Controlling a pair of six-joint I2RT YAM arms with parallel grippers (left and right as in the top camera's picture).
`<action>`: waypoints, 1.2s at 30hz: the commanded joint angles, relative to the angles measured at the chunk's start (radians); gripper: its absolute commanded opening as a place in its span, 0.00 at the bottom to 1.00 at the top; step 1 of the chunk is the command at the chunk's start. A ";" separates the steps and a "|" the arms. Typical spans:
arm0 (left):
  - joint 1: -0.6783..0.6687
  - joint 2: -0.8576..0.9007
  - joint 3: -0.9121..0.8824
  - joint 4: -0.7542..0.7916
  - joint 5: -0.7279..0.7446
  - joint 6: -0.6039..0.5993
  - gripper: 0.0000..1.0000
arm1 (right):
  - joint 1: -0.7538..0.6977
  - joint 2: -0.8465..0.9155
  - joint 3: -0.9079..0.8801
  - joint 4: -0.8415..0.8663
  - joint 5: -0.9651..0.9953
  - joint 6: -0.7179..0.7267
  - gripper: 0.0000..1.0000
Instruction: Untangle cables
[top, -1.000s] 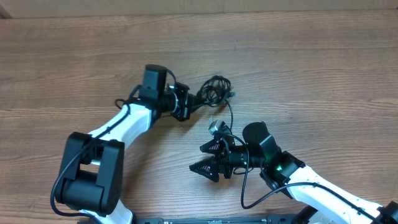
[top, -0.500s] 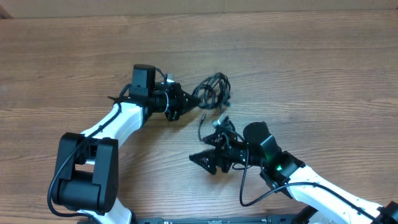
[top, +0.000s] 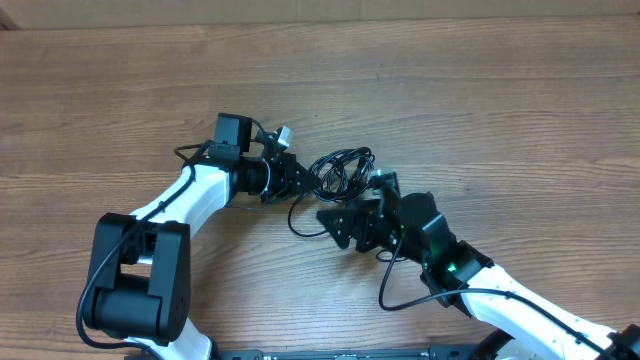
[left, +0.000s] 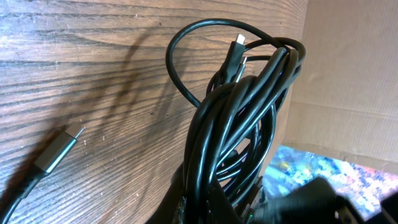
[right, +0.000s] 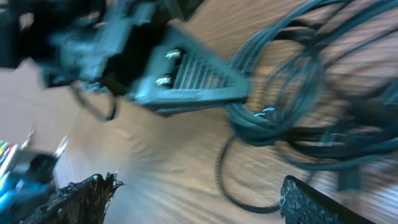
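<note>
The cables (top: 340, 168) form a tangled black bundle at the table's middle. My left gripper (top: 298, 177) is shut on the bundle's left side. In the left wrist view the cables (left: 242, 124) rise out of the jaws. One plug (left: 239, 40) sits at the top of the bundle and another plug (left: 59, 149) lies on the wood. My right gripper (top: 355, 203) is open just below and right of the bundle. In the blurred right wrist view its fingertips (right: 87, 193) straddle a loose cable loop (right: 249, 193) without touching it, and the left gripper (right: 180, 74) shows beyond.
The wooden table (top: 500, 100) runs in all directions around both arms. A brown cardboard wall (left: 348, 74) stands behind the bundle in the left wrist view. The right arm's own thicker black wire (top: 395, 290) loops beside its wrist.
The right gripper has moved up and right, close under the bundle. The left gripper has turned and pulled the bundle slightly down. A cable loop now hangs between the two grippers.
</note>
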 joint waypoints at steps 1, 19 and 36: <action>-0.001 -0.014 0.011 0.005 0.034 0.060 0.04 | -0.038 0.001 0.011 -0.019 0.061 0.040 0.87; -0.002 -0.014 0.011 0.012 0.224 0.314 0.04 | -0.129 0.001 0.011 -0.206 0.215 0.150 0.86; -0.001 -0.014 0.011 -0.003 0.351 0.454 0.04 | -0.130 0.001 0.011 -0.364 0.500 0.151 0.87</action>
